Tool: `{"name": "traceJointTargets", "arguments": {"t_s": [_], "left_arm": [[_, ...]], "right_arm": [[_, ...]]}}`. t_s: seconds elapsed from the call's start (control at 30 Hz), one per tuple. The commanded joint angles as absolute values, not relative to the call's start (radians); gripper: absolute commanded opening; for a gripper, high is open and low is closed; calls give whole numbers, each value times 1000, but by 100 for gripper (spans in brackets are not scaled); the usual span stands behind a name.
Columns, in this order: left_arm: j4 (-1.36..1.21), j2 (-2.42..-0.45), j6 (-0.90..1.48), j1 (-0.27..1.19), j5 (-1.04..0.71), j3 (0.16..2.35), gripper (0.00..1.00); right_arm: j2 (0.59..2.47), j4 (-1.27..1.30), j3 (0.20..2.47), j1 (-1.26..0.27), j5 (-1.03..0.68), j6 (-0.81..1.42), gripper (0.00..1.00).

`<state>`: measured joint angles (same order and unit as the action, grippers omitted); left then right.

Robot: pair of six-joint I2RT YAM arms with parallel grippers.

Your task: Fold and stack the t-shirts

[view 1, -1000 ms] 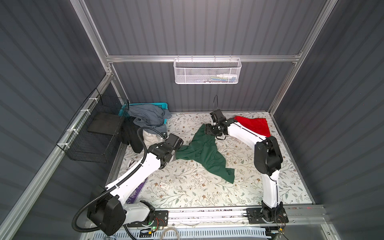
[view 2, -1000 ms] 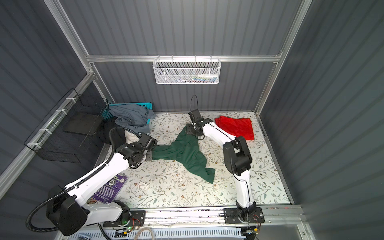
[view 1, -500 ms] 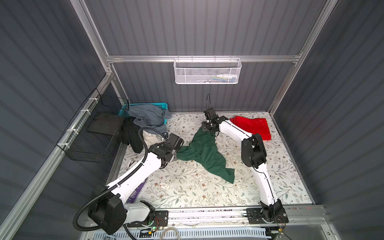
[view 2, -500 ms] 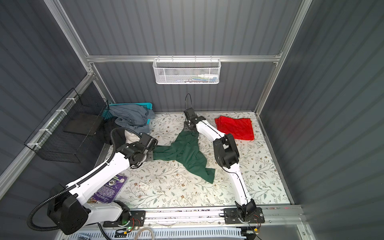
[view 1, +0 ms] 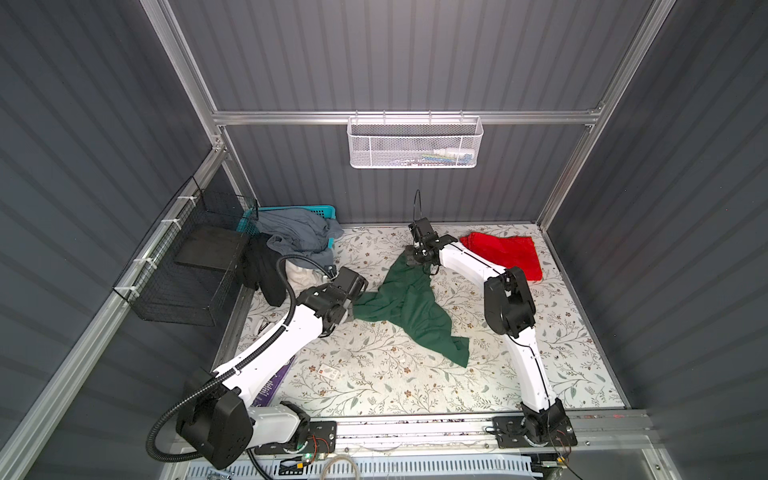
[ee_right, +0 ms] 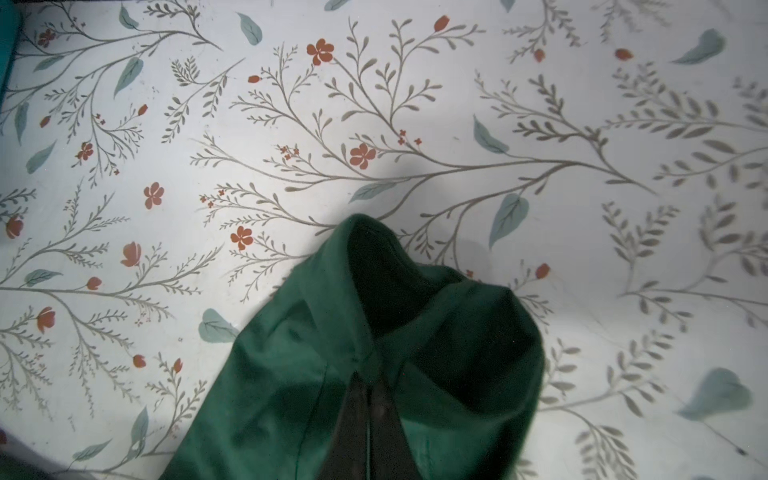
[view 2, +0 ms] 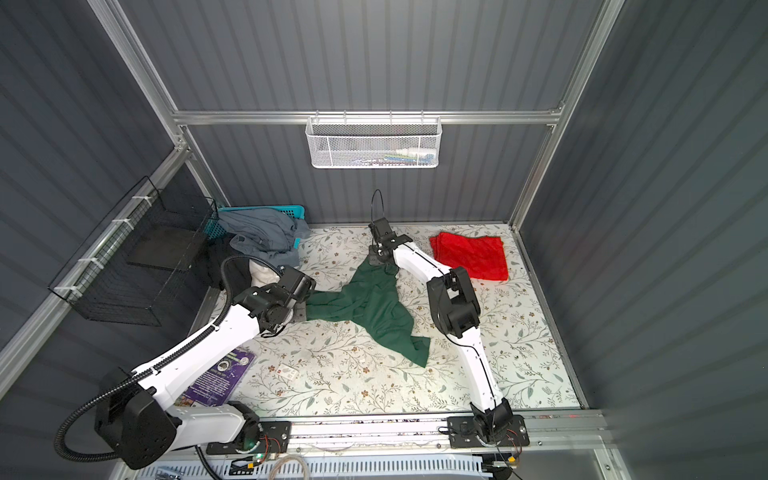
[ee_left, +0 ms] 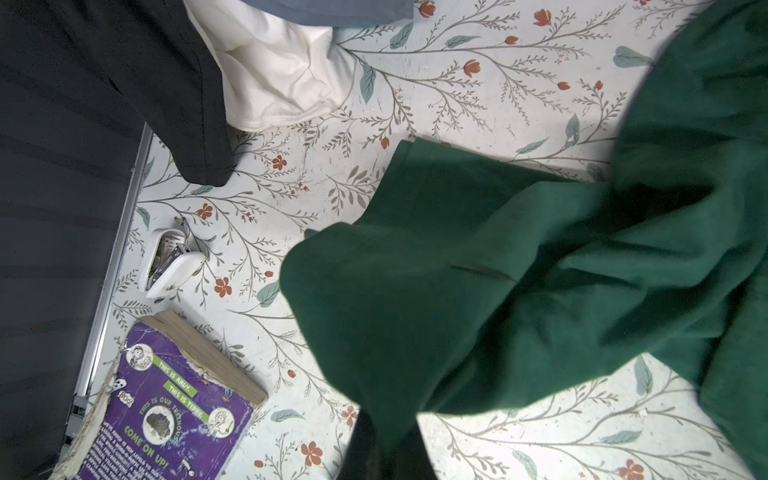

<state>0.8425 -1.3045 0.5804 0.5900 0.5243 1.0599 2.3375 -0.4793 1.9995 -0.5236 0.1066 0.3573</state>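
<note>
Two grippers pinch one dark green t-shirt between them. Starting at the left, we see a pile of garments (view 1: 295, 232), grey, black and white, spilling from a teal basket (view 1: 320, 210) at the back left corner of the table (view 1: 374, 374). A purple book (ee_left: 166, 415) and a white stapler (ee_left: 170, 266) lie nearer the front edge. Next comes the left gripper (view 1: 350, 311), closed on the shirt's left edge, the cloth draping over its fingers in the wrist view. The green t-shirt (view 1: 407, 303) lies crumpled across the middle of the floral table, one tail trailing toward the front. At its far tip the right gripper (ee_right: 367, 386) is clamped on a bunched fold, its fingers pressed together. Farthest right, the red t-shirt (view 1: 505, 251) lies flat in a rough rectangle near the back right corner, apart from the green one.
</note>
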Motion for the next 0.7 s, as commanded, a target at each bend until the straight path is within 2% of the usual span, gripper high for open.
{"name": "traceJointTargets", "arguments": {"t_s": [0.0,0.23,0.47,0.67], "left_arm": [[865,-1322,583,592,550,1115,0],[855,-1327,561,590,605,1178,0],[818,-1345,534,586,590,1209,0],[790,-1350,544,587,558,1178,0]], "right_arm": [[2201,-461,1972,-521,175,330,0],[1940,-458,1861,-520,340,293,0],[1717,-533,1783,-522,474,294,0],[1558,-574,1621,-522,509,344,0]]}}
